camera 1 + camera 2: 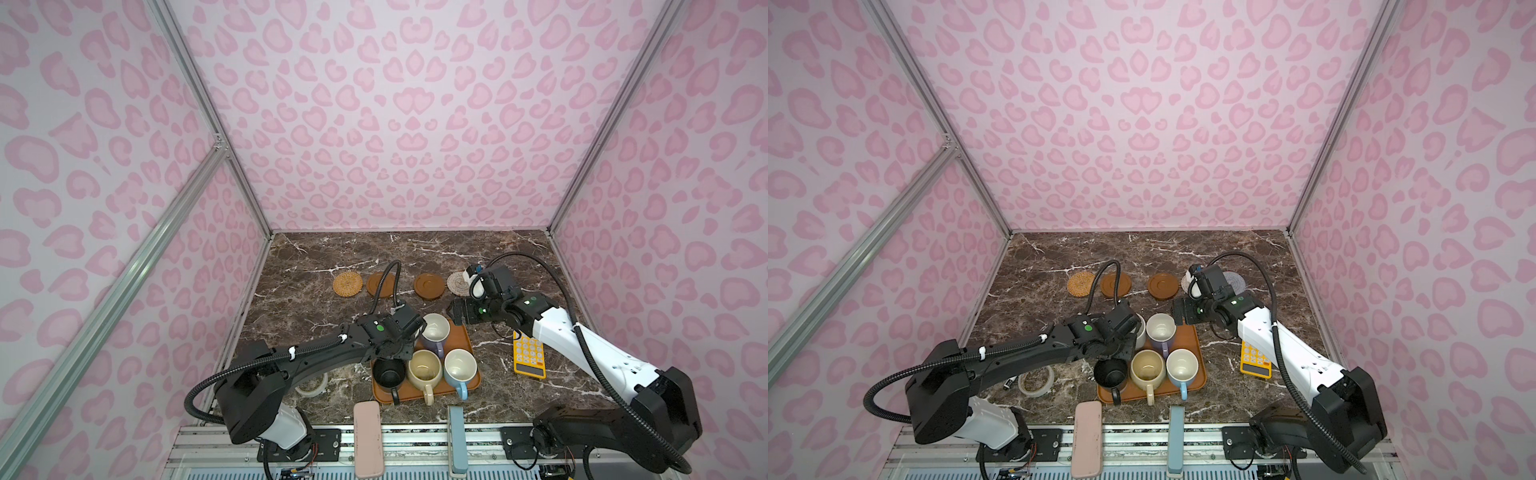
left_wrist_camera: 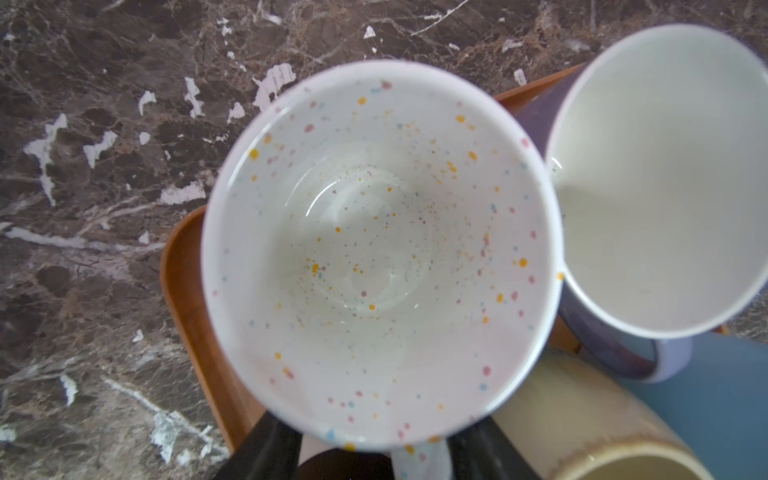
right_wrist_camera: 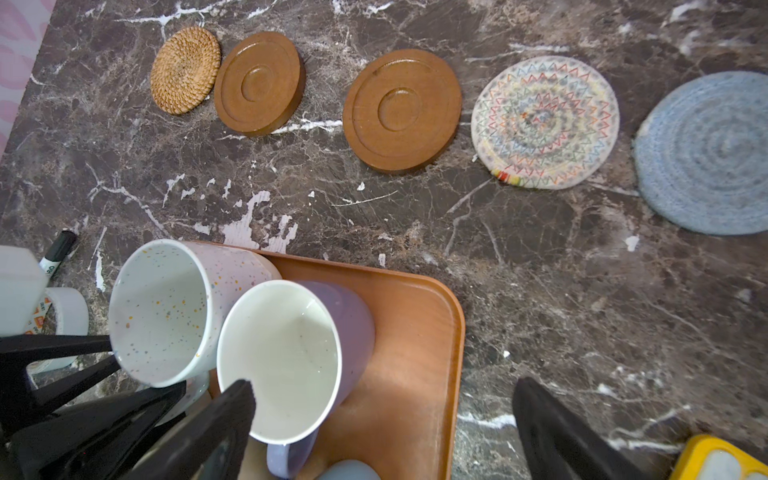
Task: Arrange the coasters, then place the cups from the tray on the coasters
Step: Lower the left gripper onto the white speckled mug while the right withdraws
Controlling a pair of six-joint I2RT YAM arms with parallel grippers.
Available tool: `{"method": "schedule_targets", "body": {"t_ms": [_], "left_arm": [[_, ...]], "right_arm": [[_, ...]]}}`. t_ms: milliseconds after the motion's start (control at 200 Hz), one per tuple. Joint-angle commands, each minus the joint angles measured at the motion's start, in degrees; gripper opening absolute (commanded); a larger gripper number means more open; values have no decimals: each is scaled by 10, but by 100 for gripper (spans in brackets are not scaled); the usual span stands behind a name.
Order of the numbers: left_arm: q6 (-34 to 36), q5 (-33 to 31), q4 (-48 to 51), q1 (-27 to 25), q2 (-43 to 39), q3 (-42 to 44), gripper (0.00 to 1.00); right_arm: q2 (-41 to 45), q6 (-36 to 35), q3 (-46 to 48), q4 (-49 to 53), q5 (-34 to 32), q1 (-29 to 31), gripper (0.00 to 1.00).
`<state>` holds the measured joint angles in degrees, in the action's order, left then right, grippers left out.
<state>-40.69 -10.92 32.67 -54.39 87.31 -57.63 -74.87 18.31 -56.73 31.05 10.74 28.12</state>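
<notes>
The marble bench (image 1: 332,257) carries the orange-brown tray (image 3: 407,332) towards its front. The left claw (image 2: 374,451) sits partly narrowed astride the handle of the speckled white mug (image 2: 374,249) at the tray's far left corner; whether it pinches cannot be told. The right claw (image 3: 384,388) hangs wide and empty over the tray's far right corner. The lavender mug (image 3: 291,357) is just beside the speckled one. The black mug (image 1: 388,372), cream-yellow mug (image 1: 424,368) and light blue mug (image 1: 460,365) form the near row. Beyond the tray five coasters lie in a line: tan rattan coaster (image 3: 185,70), two brown wooden coasters (image 3: 259,83) (image 3: 401,110), beige-pink woven coaster (image 3: 544,122), grey-blue woven coaster (image 3: 706,151).
</notes>
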Motion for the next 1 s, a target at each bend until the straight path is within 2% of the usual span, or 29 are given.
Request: {"method": "schedule_targets", "body": {"t_ms": [0, 45, 265, 325, 385, 405, 455, 645, 790, 995], "left_arm": [[-9, -14, -1, 0, 13, -9, 53], [-8, -9, -6, 0, 17, -11, 49], [-8, -11, -9, 1, 33, -19, 44], [-8, -14, -9, 0, 34, -20, 38], [-6, -10, -10, 1, 36, -23, 38], [-5, -10, -10, 1, 36, -24, 33], [-4, -12, -8, 1, 35, -24, 28], [-4, -16, -9, 0, 33, -25, 21], [-3, -15, -12, 1, 22, -19, 4], [1, -29, -6, 1, -2, -17, 3]], "right_arm": [[2, -4, 7, -16, -1, -1, 99], [3, -4, 10, -18, -1, -2, 99], [5, -3, 12, -19, -2, -3, 99], [7, -3, 14, -21, -2, -4, 99], [9, -3, 14, -20, -4, -4, 99], [9, -3, 14, -20, -4, -4, 99], [10, -3, 15, -20, -6, -4, 99], [9, 0, 19, -26, -2, -4, 99], [8, 1, 16, -28, 2, -4, 99], [11, 4, 17, -33, 4, -4, 99]]}}
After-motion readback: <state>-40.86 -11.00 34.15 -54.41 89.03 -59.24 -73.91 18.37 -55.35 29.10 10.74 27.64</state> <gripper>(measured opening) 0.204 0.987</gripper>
